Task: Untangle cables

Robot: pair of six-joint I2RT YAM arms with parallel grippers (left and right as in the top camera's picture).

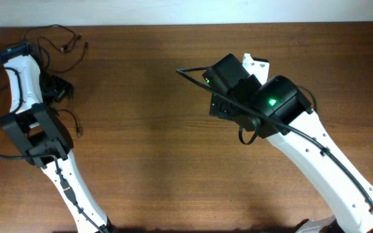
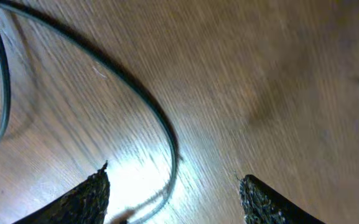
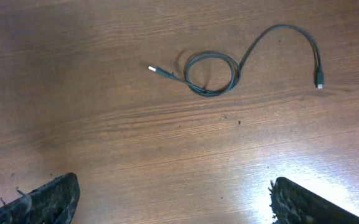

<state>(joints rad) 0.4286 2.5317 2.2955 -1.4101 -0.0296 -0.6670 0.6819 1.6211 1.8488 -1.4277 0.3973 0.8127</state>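
Several thin black cables (image 1: 65, 45) lie loose on the wooden counter (image 1: 141, 142) at the upper left of the overhead view, beside the left arm (image 1: 19, 81). The left tool (image 2: 174, 202) stands wide open, holding nothing; one strand (image 2: 157, 115) curves down between its fingertips (image 2: 92, 196). The right tool (image 3: 178, 202) is likewise spread wide and empty, with one coiled cable (image 3: 213, 74) in the upper middle of its view, well apart.

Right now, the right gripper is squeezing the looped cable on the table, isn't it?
No, it isn't squeezing it. The right wrist view shows the right gripper open and apart from the looped cable, which lies untouched on the table.
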